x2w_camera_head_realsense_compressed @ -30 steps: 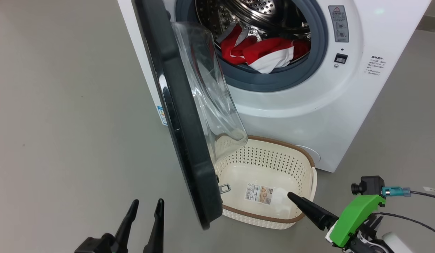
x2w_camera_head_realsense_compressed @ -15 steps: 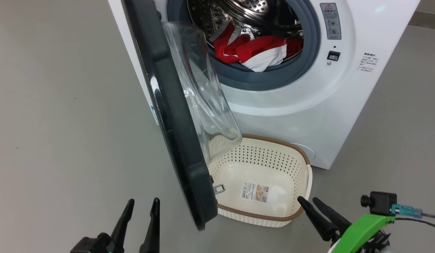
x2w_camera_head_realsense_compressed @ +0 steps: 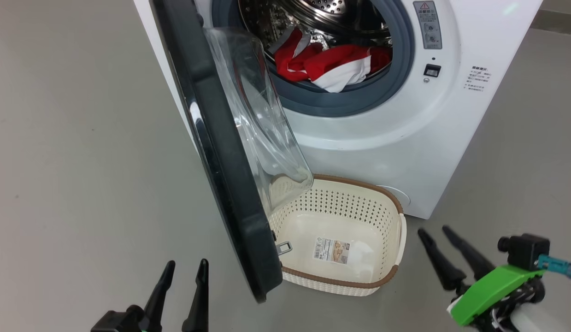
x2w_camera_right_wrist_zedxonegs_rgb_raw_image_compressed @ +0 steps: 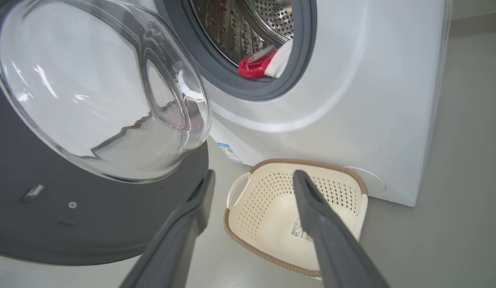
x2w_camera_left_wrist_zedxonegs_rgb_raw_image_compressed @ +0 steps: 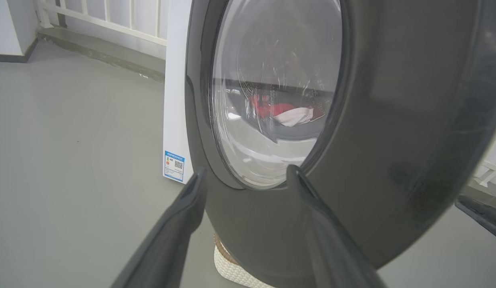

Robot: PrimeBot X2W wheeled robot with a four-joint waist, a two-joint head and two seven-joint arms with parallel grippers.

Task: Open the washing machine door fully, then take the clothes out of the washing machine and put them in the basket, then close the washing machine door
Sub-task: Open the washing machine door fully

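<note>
One washing machine (x2w_camera_head_realsense_compressed: 382, 138) with one washing machine door (x2w_camera_head_realsense_compressed: 220, 161). One basket (x2w_camera_head_realsense_compressed: 350, 203) at six o'clock of the drum. One heap of clothes (x2w_camera_head_realsense_compressed: 331, 69), garment count unclear. Two grippers: left gripper (x2w_camera_head_realsense_compressed: 187, 263) at seven o'clock, right gripper (x2w_camera_head_realsense_compressed: 433, 229) at four.

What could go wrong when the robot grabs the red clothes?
1. The washing machine door is only partly open and juts out beside the basket; the right gripper might bump its glass bowl when reaching in.
2. The clothes lie at the front of the drum; pulled out, they might slide past the basket onto the floor.
</note>
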